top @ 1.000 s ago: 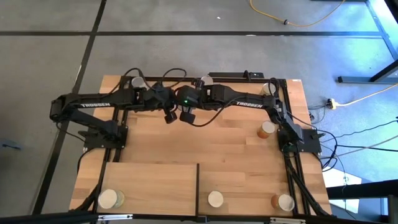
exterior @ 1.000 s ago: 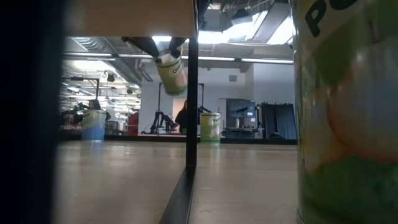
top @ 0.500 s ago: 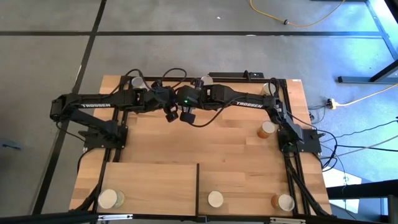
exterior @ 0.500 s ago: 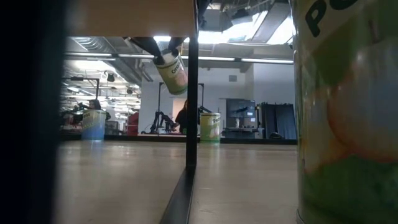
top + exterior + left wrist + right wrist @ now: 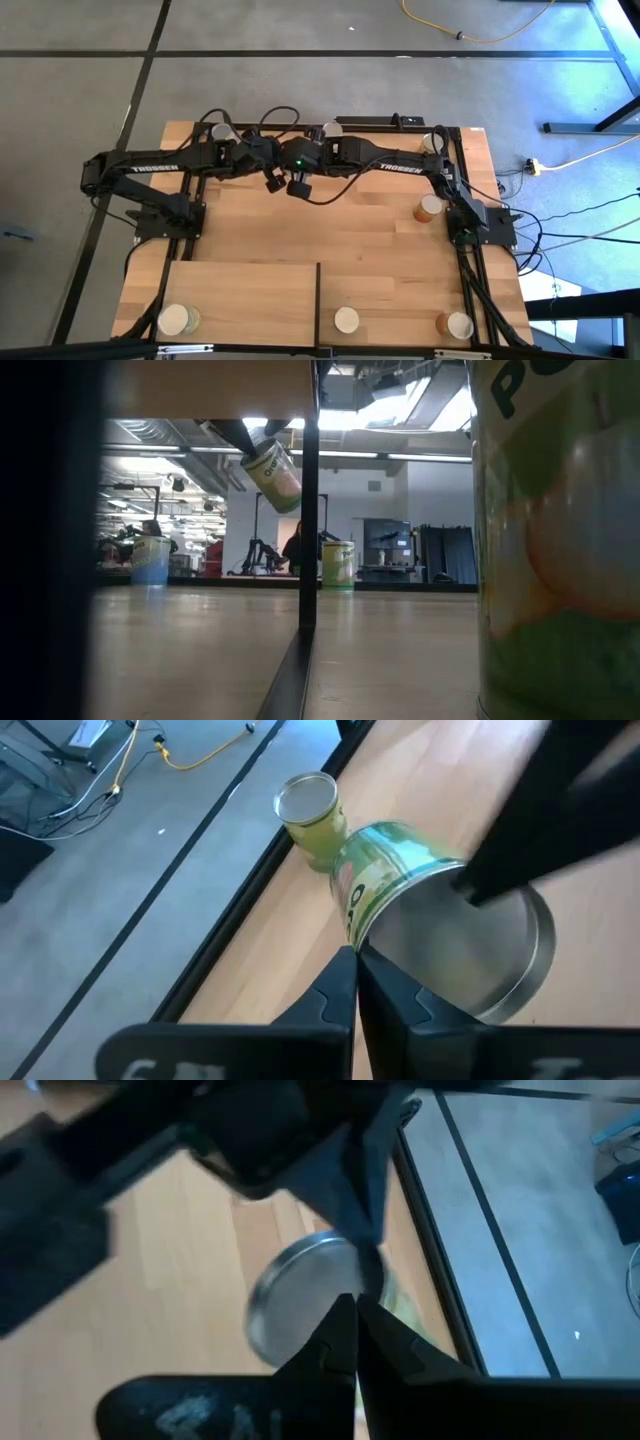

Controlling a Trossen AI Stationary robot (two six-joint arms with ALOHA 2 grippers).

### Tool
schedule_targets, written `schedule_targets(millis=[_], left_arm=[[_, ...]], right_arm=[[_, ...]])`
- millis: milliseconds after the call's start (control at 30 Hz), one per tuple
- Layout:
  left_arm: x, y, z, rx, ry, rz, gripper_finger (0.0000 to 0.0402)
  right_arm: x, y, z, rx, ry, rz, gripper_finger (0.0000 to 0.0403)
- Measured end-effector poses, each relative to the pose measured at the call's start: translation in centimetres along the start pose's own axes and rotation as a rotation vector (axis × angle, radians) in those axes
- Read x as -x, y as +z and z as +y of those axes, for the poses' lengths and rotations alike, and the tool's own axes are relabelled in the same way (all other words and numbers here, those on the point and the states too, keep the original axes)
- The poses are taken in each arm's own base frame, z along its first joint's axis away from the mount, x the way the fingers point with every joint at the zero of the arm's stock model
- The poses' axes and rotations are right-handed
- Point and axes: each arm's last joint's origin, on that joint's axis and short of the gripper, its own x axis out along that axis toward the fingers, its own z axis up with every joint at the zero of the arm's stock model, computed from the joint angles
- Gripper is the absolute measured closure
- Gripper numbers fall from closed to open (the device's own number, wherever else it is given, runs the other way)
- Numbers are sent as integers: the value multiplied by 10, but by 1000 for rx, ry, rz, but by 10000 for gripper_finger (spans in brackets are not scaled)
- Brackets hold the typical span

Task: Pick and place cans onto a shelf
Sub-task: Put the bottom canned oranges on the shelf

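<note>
Looking along the right arm's own gripper (image 5: 355, 1315), the two dark fingers (image 5: 335, 1335) are pressed tight together, tips meeting in the middle. Right past them is a can (image 5: 300, 1295) seen end-on, silver round end facing this way, a bit of green side showing at its edge. The other arm (image 5: 250, 1130), dark and blurry, reaches across above it. Underneath is the light wood table (image 5: 150, 1290), then grey floor (image 5: 520, 1210) past the table's dark edge.

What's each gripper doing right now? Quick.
Left gripper: shut, tips at the rim of the tilted green-labelled metal can; a grip cannot be told.
Right gripper: shut on that can's rim, holding it off the table.
</note>
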Motion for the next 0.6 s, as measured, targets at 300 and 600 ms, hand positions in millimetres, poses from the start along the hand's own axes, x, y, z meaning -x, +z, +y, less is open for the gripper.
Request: schedule_targets(millis=[300, 600], left_arm=[[0, 0, -1, 0, -18, 2, 401], [0, -8, 0, -32, -28, 78, 401]], right_arm=[[0, 0, 0, 0, 4, 0, 403], [0, 0, 0, 1, 3, 2, 378]])
